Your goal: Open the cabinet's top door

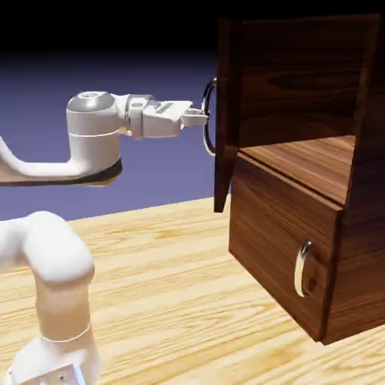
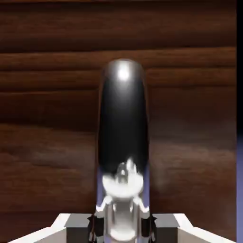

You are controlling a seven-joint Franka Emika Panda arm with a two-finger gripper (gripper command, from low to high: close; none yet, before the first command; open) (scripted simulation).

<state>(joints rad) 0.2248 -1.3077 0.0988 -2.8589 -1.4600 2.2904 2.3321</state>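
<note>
The cabinet (image 1: 316, 248) of dark reddish-brown wood stands at the right of the exterior view. Its top door (image 1: 227, 113) has swung out and shows nearly edge-on, and the upper compartment behind it lies open. The door's curved silver handle (image 1: 209, 116) sits on the door's left face. My gripper (image 1: 200, 116) reaches in level from the left and is shut on that handle. In the hand view the handle (image 2: 122, 123) rises large and dark between my gripper's (image 2: 122, 225) tips, with the door's wood (image 2: 47, 95) filling the background.
Below the open compartment is the shorter front panel (image 1: 278, 241) with its small silver handle (image 1: 303, 268), closed. The light wooden table (image 1: 173, 301) stretches to the left of the cabinet. My arm's white base link (image 1: 53, 301) stands at the lower left.
</note>
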